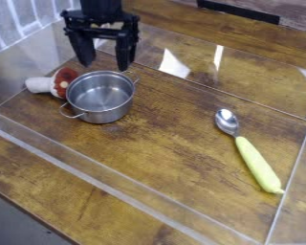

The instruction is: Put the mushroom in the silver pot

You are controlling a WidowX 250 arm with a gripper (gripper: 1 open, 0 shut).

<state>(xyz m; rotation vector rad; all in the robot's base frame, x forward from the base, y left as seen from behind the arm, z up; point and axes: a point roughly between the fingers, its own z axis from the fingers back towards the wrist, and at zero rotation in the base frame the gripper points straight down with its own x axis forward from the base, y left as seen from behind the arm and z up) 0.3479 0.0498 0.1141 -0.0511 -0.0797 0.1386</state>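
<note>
Wooden counter (168, 144): wide-open pincer (100, 53) above the pot's far side; mushroom (60, 79) probably light and stiff, best pinched across its cap.

Silver pot's (99, 98) rim hides part of the mushroom (56, 80); the arm above the gripper (102, 55) runs off the top edge.

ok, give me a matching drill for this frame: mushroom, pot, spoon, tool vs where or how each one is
Things:
1. mushroom
2. silver pot
3. spoon
4. tool

States:
A. empty, upright on the table
B. open, above the pot's far side
C. lying on its side, left of the pot
D. lying on the right, bowl end away from the camera

Pairs: 1-C, 2-A, 3-D, 4-B
</note>
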